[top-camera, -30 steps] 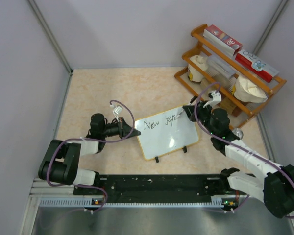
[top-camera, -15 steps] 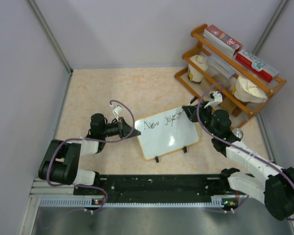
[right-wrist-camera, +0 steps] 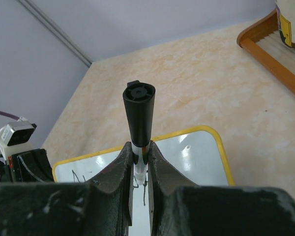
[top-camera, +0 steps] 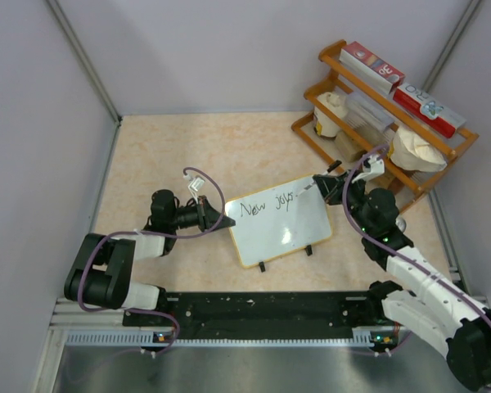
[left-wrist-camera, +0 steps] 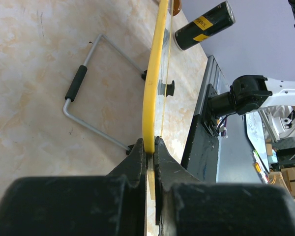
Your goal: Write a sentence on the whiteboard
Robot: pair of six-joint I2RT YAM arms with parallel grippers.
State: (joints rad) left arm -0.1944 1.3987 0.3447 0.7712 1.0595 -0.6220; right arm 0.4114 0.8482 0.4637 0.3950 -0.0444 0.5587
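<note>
Since a second ago my right arm has swung out to the right and its elbow has pulled back toward the near edge, carrying the right gripper (top-camera: 322, 183) a little away from the end of the written line, while my left arm has kept its place. My right gripper (right-wrist-camera: 139, 149) is clamped on the marker (right-wrist-camera: 139, 112), whose black end points up and away toward the back wall; its tip sticks out past my fingers, but I cannot tell whether it touches the board. The whiteboard (top-camera: 282, 232) stands tilted in the middle of the counter (top-camera: 188, 147), between my two arms, with handwriting (top-camera: 266, 205) along its upper part. My left gripper (top-camera: 219, 219) is closed on the whiteboard's left edge; from the left wrist the fingers (left-wrist-camera: 137, 160) pinch the yellowish frame (left-wrist-camera: 151, 88) from both sides. A wooden rack (top-camera: 368, 139) stands at the far right.
</note>
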